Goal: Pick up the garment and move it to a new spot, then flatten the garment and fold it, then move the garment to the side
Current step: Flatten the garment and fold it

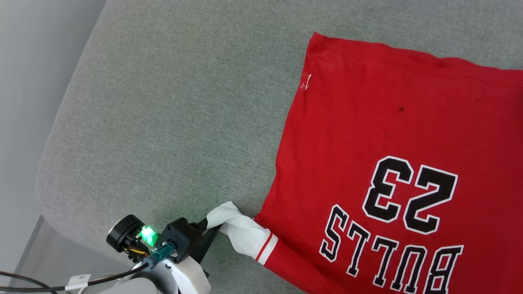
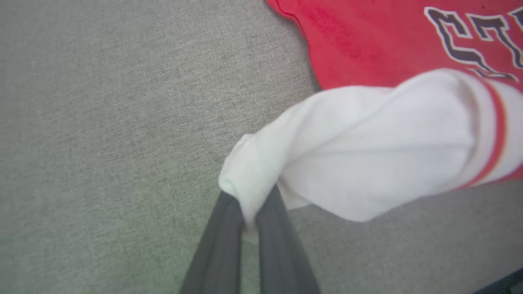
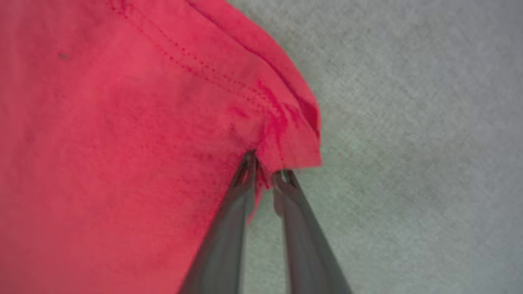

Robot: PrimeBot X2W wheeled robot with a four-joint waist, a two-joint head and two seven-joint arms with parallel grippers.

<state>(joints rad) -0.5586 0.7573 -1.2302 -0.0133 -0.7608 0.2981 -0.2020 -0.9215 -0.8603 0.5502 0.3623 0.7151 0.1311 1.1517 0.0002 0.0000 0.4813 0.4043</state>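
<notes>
Nearest the robot, at about 7 o'clock in the head view, the left gripper (image 1: 210,229) has its two dark fingers pressed together on the bunched tip of the white sleeve (image 1: 241,233). The left wrist view shows the cloth squeezed between the fingertips with no gap. A green light (image 1: 148,235) glows on the wrist behind it, and a black cable (image 1: 106,278) trails off toward 8 o'clock.

The sleeve stretches from the pinch toward 4 o'clock, past its red-and-white stripe trim (image 1: 265,248), to the body of the garment (image 1: 347,134). The garment lies flat on the grey fabric surface (image 1: 163,122) and takes up the head view from 1 to 5 o'clock. Its long axis runs from about 6 o'clock to 12 o'clock, leaning slightly toward 1. The shoulder end is nearest the robot and the hem points away. The black-and-white lettering (image 1: 392,253) and the number 23 (image 1: 410,194) therefore read upside down from the robot's side.

Farther up are a small dark speck (image 1: 401,109) and a white stitched mark (image 1: 305,81) on the side edge just below the hem (image 1: 408,51). The hem runs from 12 o'clock toward 2.

In the right wrist view, the right gripper (image 3: 267,173) has its fingers close together with a stitched red corner of the garment between the tips. A narrow gap is visible, and I cannot tell whether the cloth is clamped.
</notes>
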